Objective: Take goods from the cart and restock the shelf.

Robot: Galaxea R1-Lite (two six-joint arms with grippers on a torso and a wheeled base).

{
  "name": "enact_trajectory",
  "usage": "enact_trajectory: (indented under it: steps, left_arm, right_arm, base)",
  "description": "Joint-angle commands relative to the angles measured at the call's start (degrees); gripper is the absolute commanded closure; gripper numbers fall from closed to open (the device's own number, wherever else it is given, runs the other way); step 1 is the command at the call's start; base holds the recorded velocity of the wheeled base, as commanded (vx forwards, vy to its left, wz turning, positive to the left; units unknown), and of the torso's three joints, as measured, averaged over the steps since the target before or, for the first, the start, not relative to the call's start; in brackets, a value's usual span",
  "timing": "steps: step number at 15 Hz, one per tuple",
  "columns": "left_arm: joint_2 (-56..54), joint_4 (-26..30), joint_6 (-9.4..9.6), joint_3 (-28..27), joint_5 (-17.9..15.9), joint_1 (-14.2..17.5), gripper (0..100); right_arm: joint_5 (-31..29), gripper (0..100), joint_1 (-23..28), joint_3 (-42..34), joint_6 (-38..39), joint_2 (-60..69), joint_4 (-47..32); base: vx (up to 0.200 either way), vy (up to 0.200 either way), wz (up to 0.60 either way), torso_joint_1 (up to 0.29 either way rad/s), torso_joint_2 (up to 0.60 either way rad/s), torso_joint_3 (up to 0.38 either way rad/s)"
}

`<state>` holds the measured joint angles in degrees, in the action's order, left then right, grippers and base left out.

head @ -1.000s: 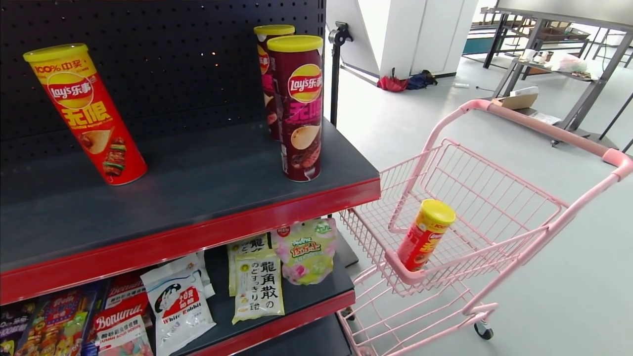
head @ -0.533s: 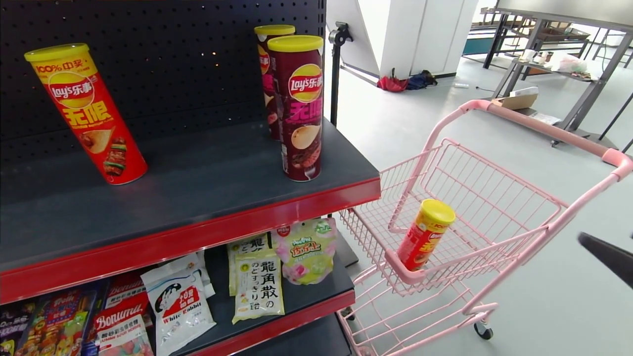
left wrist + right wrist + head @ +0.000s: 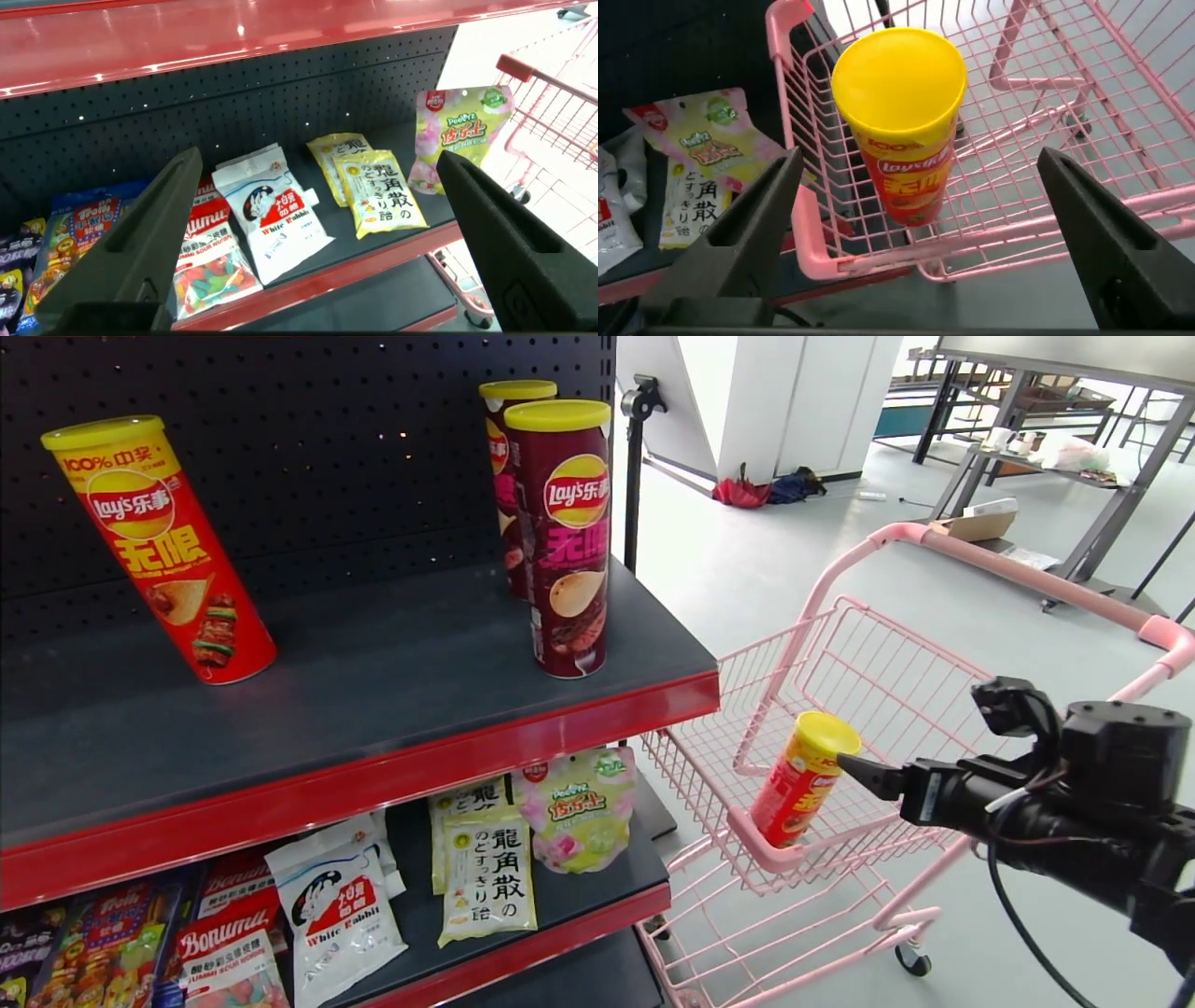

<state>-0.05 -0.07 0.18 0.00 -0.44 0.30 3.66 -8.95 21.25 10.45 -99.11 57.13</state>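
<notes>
Head view: the pink cart (image 3: pixel 934 546) stands at the end of the shelf (image 3: pixel 373 747), with open floor behind it. A red chip can (image 3: pixel 801 782) leans in the cart corner nearest the shelf, against the rim. The right gripper (image 3: pixel 864 773) hangs over the cart, its fingertip near the can's lid. On the upper board, two maroon cans (image 3: pixel 568 537) stand at the cart end and a second red can (image 3: pixel 159 546) at the far end, with bare board between them.

Left wrist view: the left gripper (image 3: pixel 320 159) is spread wide and holds nothing. It faces the snack bags (image 3: pixel 271 224) on the shelf below cart-rim level.

Right wrist view: the right gripper's fingers (image 3: pixel 747 224) stand wide apart on either side of the red chip can, not touching it.
</notes>
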Motion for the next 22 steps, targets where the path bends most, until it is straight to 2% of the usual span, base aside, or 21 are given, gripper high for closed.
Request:
enact_trajectory:
  steps: [1,6,10,13,18,19,22]
  left_arm:
    - [0.05,-0.01,0.08,0.00,0.00,-0.04,0]
    - [0.05,-0.01,0.08,0.00,0.09,0.05,0]
    - [0.05,-0.10,0.08,0.00,0.09,0.05,0]
    - [0.05,-0.01,0.08,0.00,0.09,0.05,0]
    - [0.05,-0.10,0.17,0.00,0.09,0.05,0]
    - [0.05,-0.10,0.17,0.00,0.09,0.05,0]
    - [0.05,-0.10,0.17,0.00,0.09,0.05,0]
  right_arm:
    - [-0.23,0,-0.90,4.42,0.10,-10.05,0.79]
    - [-0.41,0,-2.57,7.40,0.36,-13.92,0.79]
    - [-0.67,0,-3.01,9.51,0.45,-18.93,5.28]
    - [-0.67,0,-4.15,10.57,0.63,-21.04,5.63]
    - [-0.93,0,-3.62,14.35,0.71,-24.82,5.89]
    - [-1.02,100,-3.53,14.52,0.71,-25.61,6.42]
    - [-1.11,100,-3.71,14.44,0.80,-26.13,6.95]
  base:
    - [0.000,0.000,0.00,0.000,0.00,0.000]
    - [0.000,0.000,0.00,0.000,0.00,0.000]
    - [0.000,0.000,0.00,0.000,0.00,0.000]
    - [0.000,0.000,0.00,0.000,0.00,0.000]
    - [0.000,0.000,0.00,0.000,0.00,0.000]
    - [0.000,0.000,0.00,0.000,0.00,0.000]
    - [0.000,0.000,0.00,0.000,0.00,0.000]
